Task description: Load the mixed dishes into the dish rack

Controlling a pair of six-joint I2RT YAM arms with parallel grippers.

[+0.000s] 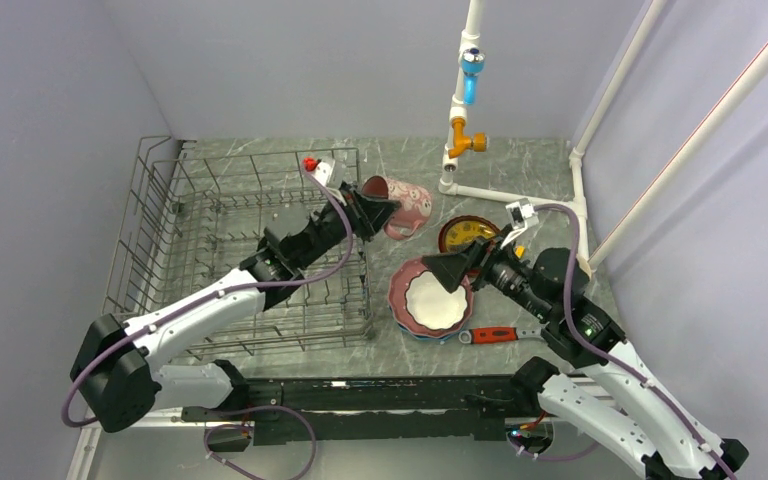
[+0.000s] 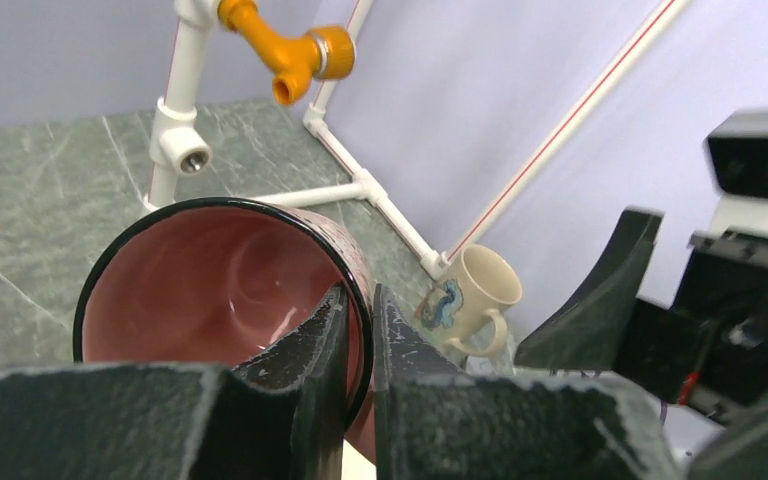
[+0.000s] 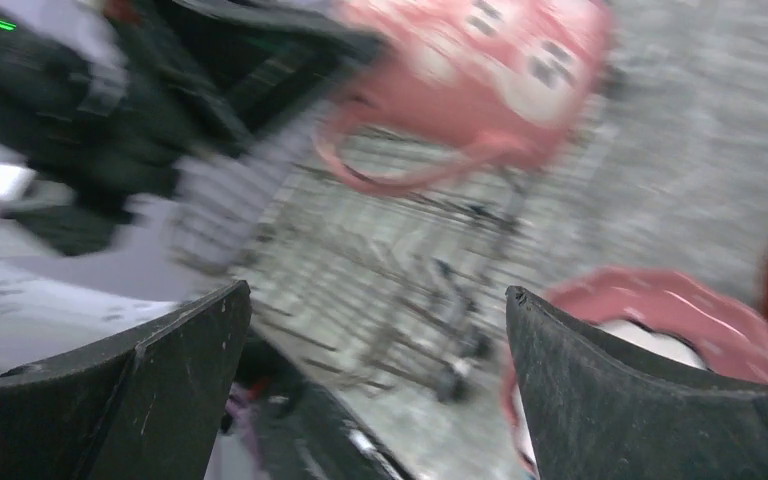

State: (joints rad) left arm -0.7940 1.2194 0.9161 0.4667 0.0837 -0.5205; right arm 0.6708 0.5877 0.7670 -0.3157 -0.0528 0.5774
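My left gripper (image 1: 372,210) is shut on the rim of the pink mug (image 1: 407,207), holding it on its side just right of the dish rack (image 1: 210,250); one finger is inside the mug (image 2: 210,290), one outside. My right gripper (image 1: 455,270) is open and empty above the white scalloped bowl (image 1: 436,301), which sits on the pink scalloped plate (image 1: 400,285). The red-brown plate (image 1: 463,232) lies behind it. The cream cup (image 2: 468,295) shows in the left wrist view. The right wrist view is blurred and shows the mug (image 3: 480,70) and the pink plate (image 3: 680,310).
A red-handled wrench (image 1: 492,335) lies in front of the stacked dishes. A white pipe frame (image 1: 520,195) with an orange fitting (image 1: 465,143) stands at the back right. The rack's right wall (image 1: 365,280) is next to the stack.
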